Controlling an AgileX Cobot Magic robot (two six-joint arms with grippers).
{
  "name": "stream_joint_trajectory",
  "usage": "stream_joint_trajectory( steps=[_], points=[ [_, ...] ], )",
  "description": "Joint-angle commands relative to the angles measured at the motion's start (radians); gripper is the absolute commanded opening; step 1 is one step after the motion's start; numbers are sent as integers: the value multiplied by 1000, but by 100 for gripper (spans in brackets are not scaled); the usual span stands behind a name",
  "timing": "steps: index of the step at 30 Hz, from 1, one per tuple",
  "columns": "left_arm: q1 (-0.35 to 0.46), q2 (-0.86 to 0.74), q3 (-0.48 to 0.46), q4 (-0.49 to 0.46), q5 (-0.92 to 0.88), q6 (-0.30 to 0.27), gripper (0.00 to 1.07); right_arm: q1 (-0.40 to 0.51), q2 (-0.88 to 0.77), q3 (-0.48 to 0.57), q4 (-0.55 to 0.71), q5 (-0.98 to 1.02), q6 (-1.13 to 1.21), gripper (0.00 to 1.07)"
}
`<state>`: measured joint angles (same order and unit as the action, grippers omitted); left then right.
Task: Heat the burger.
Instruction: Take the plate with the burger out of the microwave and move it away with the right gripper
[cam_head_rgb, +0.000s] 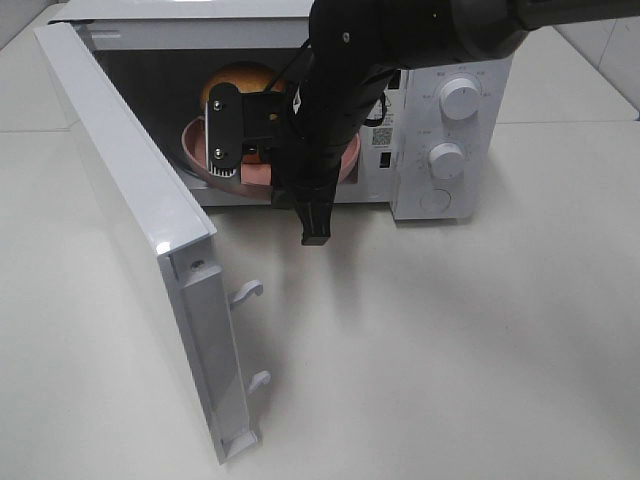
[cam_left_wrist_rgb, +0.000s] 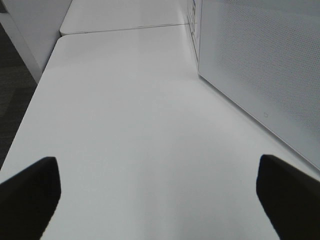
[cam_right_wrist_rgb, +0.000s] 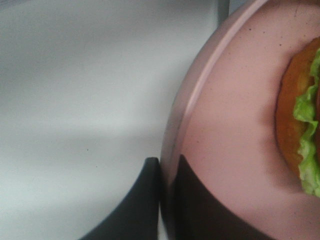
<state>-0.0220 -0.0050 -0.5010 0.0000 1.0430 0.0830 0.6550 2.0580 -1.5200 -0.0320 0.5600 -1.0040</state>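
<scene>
Two risks: door, plate
microwave (cam_head_rgb: 440, 120): door (cam_head_rgb: 130, 215) wide open, arm could knock it
plate (cam_right_wrist_rgb: 235, 125): inside cavity, may drag out on retreat
burger (cam_head_rgb: 240, 80): on plate, could slide
right gripper (cam_right_wrist_rgb: 167, 200): clamped on plate rim
left gripper (cam_left_wrist_rgb: 160, 200): spread apart, holding nothing

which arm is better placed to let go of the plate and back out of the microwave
Right. Its pincer is shut on the pink plate rim, with the burger on it inside the microwave. The left pincer is open over bare table, outside the open door.
</scene>
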Motion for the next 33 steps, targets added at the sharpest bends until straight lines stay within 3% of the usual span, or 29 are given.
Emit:
stream_joint_trajectory(
  steps=[1,33],
  points=[
    [-2,-20,2,-9,-9,-6,101,-12,-58,36,-34,-75,1,0],
    [-2,-20,2,-9,-9,-6,101,-11,-341,369,-79,-163,-73,0]
  ],
)
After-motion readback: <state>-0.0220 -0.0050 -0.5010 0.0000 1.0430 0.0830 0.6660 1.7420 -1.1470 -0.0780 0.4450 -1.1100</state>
